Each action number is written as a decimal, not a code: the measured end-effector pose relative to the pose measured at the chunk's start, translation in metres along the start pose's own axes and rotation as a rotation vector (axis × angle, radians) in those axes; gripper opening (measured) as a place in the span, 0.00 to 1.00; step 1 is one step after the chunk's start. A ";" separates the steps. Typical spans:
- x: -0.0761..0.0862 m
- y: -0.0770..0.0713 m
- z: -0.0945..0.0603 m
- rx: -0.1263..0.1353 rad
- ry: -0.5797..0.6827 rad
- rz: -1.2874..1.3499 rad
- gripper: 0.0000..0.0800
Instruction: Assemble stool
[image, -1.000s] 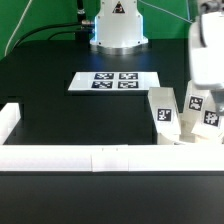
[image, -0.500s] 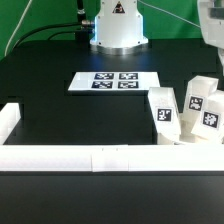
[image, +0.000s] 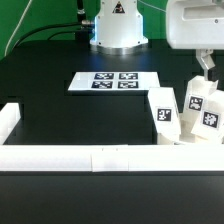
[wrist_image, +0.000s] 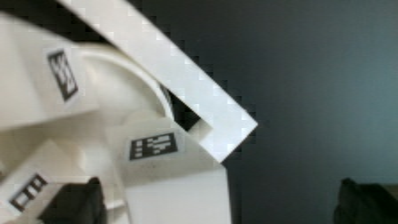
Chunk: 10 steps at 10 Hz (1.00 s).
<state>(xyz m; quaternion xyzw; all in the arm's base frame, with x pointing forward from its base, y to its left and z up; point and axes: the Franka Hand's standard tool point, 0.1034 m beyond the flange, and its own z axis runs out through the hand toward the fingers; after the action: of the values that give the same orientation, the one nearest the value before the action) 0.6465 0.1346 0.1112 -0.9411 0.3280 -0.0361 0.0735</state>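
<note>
Three white leg blocks with square tags stand close together at the exterior view's right: one (image: 163, 110), one (image: 195, 98) and one (image: 211, 118). My gripper (image: 205, 64) hangs above and behind them, clear of them, jaws wide apart and empty. In the wrist view the gripper (wrist_image: 222, 208) shows dark fingertips (wrist_image: 71, 203) at both lower corners. Below it lie tagged white blocks (wrist_image: 160, 150) and a rounded white part (wrist_image: 98, 75) that looks like the seat. In the exterior view the seat is mostly hidden behind the blocks.
The marker board (image: 115, 82) lies flat at the table's middle back. White border rails run along the front (image: 100, 156) and the left (image: 8, 120); a rail corner (wrist_image: 187, 85) crosses the wrist view. The robot base (image: 118, 25) stands at the back.
The gripper has risen from among the leg blocks at the right and now hangs higher, its white body showing at the upper right. The blocks have stayed put.
</note>
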 end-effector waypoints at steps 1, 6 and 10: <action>0.000 0.006 0.003 -0.005 -0.005 -0.072 0.81; 0.014 0.013 -0.001 -0.030 0.008 -0.542 0.81; 0.014 0.012 -0.002 -0.069 0.033 -0.882 0.81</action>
<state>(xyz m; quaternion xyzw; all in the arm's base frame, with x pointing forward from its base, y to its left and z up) 0.6500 0.1165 0.1118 -0.9922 -0.1031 -0.0680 0.0144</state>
